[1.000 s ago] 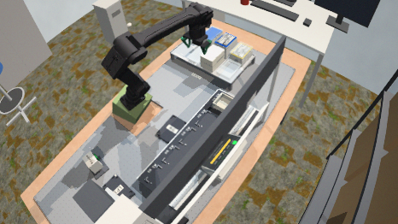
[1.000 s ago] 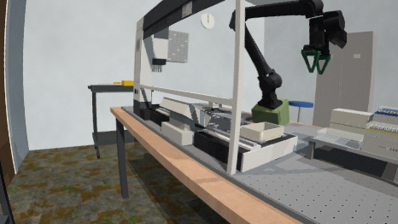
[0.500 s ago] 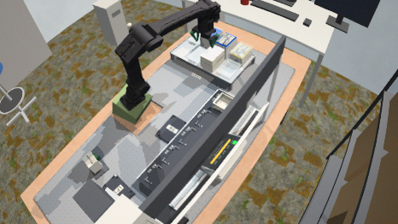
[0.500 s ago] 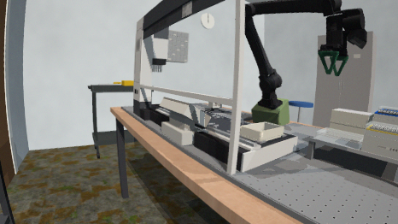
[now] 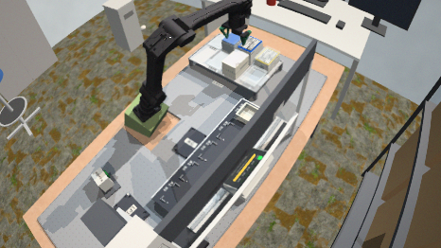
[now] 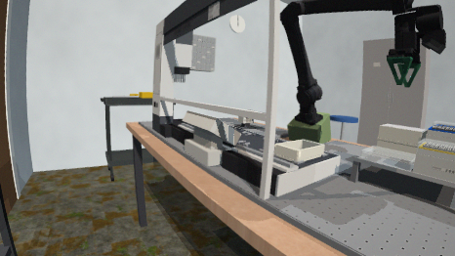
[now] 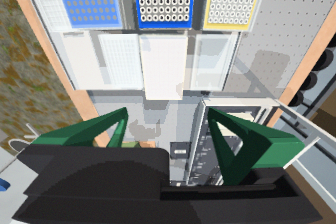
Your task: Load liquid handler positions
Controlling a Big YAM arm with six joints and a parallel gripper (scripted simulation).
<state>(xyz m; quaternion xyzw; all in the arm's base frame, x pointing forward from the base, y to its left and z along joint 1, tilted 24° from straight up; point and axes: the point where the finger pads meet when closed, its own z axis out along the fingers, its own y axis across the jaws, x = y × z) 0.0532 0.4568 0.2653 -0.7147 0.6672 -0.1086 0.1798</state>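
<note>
My gripper (image 5: 235, 32) is open and empty. It hangs high above the SHELF, fingers pointing down; it also shows in the side view (image 6: 404, 75) and the wrist view (image 7: 167, 112). Three tip racks stand along the shelf's far row. The left one (image 7: 92, 11) shows a blue plate with dark holes. The middle one (image 7: 165, 11) shows pale rings with a blue rim. The right one (image 7: 230, 11) shows pale rings with a yellow rim. A white one-well reservoir (image 5: 247, 110) sits open at the near end of the liquid handler's deck (image 6: 299, 149).
The shelf's near row holds flat white plates (image 7: 100, 60), a tall stacked white block (image 7: 163, 65) and a clear-lidded plate (image 7: 212, 60). The handler's dark gantry beam (image 5: 265, 114) runs along the deck. A small dark nest (image 5: 189, 142) lies near the arm's base.
</note>
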